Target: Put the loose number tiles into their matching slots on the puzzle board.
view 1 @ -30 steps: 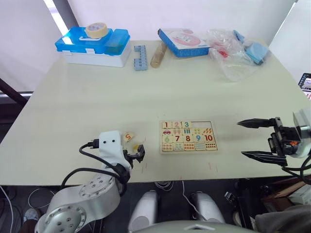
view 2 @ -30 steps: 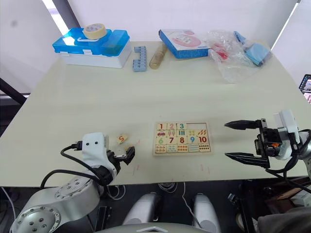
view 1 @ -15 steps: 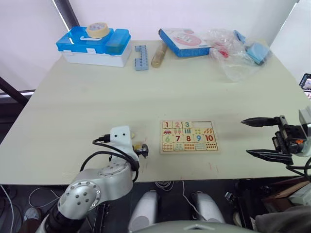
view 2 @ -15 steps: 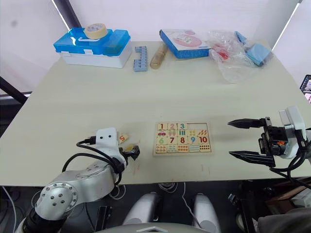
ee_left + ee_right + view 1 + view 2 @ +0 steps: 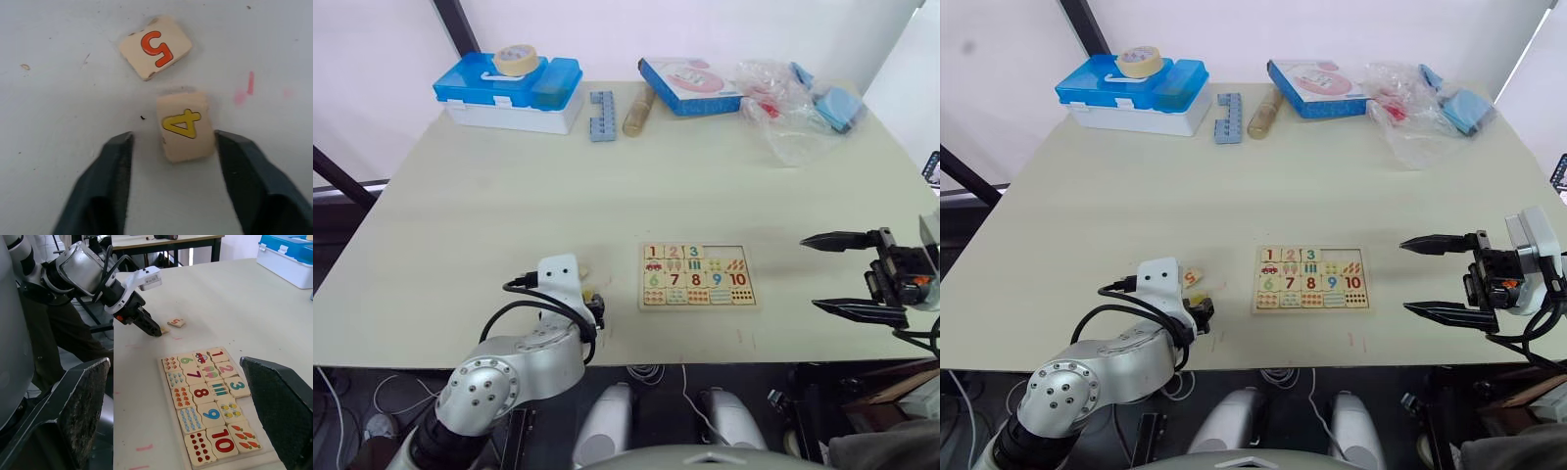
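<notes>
Straddling yellow 4 tile (image 5: 186,133), left gripper (image 5: 171,161) fingers spread, tile between them on worktop (image 5: 509,196), nearer one finger. Red 5 tile (image 5: 155,47) just beyond. Puzzle board (image 5: 697,277) at 3 o'clock from tiles. Right gripper (image 5: 842,275) spread, empty, well apart. Risk: off-centre closing skews tile, or nudges 5. Empty slots hard to make out.

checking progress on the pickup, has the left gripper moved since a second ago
Yes. The left gripper has come down closer to the table, nearer the 5 tile, now straddling the 4 tile.
</notes>
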Robot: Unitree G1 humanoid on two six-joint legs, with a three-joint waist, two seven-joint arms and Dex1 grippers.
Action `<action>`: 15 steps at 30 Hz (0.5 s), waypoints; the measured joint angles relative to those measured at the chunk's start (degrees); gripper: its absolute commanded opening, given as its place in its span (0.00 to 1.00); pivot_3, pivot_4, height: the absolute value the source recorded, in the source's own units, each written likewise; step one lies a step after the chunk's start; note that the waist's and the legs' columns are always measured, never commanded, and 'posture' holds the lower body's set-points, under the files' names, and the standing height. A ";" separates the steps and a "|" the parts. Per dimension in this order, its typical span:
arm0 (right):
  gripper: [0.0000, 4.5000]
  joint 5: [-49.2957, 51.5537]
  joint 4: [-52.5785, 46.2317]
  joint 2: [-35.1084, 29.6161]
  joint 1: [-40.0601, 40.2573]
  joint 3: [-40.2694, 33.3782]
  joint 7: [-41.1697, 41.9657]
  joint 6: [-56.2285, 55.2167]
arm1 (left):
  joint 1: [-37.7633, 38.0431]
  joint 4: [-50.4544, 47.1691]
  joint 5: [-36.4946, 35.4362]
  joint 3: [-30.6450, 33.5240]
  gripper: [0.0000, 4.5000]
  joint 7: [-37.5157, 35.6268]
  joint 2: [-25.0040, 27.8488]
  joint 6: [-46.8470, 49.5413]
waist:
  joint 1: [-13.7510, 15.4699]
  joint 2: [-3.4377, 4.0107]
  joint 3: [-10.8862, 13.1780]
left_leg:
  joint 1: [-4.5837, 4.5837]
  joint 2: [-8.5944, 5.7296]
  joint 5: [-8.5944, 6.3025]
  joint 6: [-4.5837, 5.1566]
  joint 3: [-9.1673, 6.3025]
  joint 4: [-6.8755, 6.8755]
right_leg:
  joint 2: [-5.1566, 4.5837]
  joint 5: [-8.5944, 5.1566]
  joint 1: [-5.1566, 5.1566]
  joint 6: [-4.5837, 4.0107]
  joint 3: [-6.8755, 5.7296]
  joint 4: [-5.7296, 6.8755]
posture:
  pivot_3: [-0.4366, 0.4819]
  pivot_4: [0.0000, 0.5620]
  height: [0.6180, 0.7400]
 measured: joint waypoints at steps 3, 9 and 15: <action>1.00 0.04 -0.03 0.11 0.02 0.00 -0.07 0.01 | -0.01 0.01 -0.50 -0.01 0.45 -0.33 0.41 0.01 | 0.08 0.00 0.00 | 0.00 -0.01 0.01 -0.01 0.01 0.00 | -0.01 0.00 0.00 0.00 0.01 0.00 | 0.48 0.27 1.00; 1.00 0.04 -0.17 0.33 0.17 0.00 -0.30 0.00 | -0.05 0.00 -1.39 0.08 0.45 -0.54 1.60 0.06 | 0.00 0.01 0.00 | 0.00 0.01 0.01 -0.01 0.01 0.00 | 0.00 0.00 0.00 0.00 0.00 0.00 | 0.48 0.27 1.00; 1.00 0.05 -0.86 1.22 1.21 0.00 -1.08 -0.02 | -0.07 -0.01 -1.56 0.08 0.45 -1.58 3.65 0.48 | -0.04 0.01 0.00 | 0.00 0.01 0.00 -0.01 0.01 0.00 | 0.00 0.00 -0.01 0.00 0.00 0.00 | 0.48 0.27 1.00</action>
